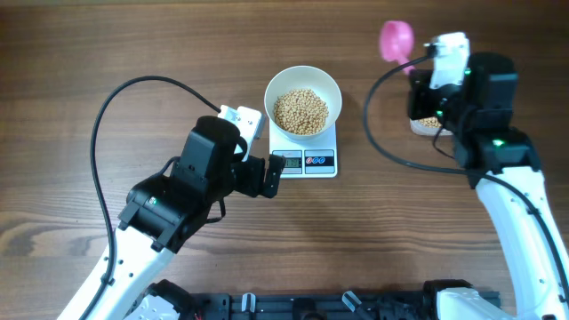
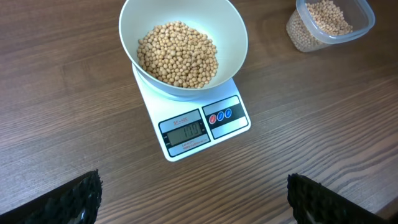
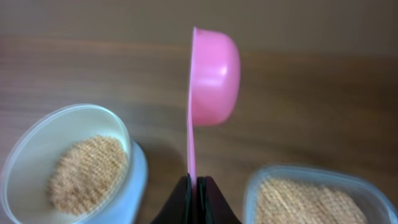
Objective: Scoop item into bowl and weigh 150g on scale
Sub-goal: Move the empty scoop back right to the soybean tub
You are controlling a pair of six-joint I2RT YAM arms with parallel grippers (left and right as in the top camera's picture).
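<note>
The white bowl (image 1: 334, 89) stands on the scale (image 1: 304, 161), and beans (image 1: 300, 111) cover its bottom. In the left wrist view the bowl (image 2: 236, 31), beans (image 2: 177, 55) and scale (image 2: 199, 127) lie ahead of my left gripper (image 2: 193, 193), which is open wide over bare wood. My left gripper (image 1: 265, 174) sits just left of the scale's front. My right gripper (image 1: 415, 75) is shut on the handle of a pink scoop (image 1: 396, 39), held in the air. In the right wrist view the scoop (image 3: 214, 78) is turned on its side above the gripper (image 3: 196, 182).
A clear plastic tub (image 1: 425, 123) of beans sits under my right arm, to the right of the scale. The tub (image 2: 329, 25) also shows at the top right of the left wrist view. The right wrist view has the bowl (image 3: 138, 180) at the left and the tub (image 3: 298, 169) at the right, both blurred.
</note>
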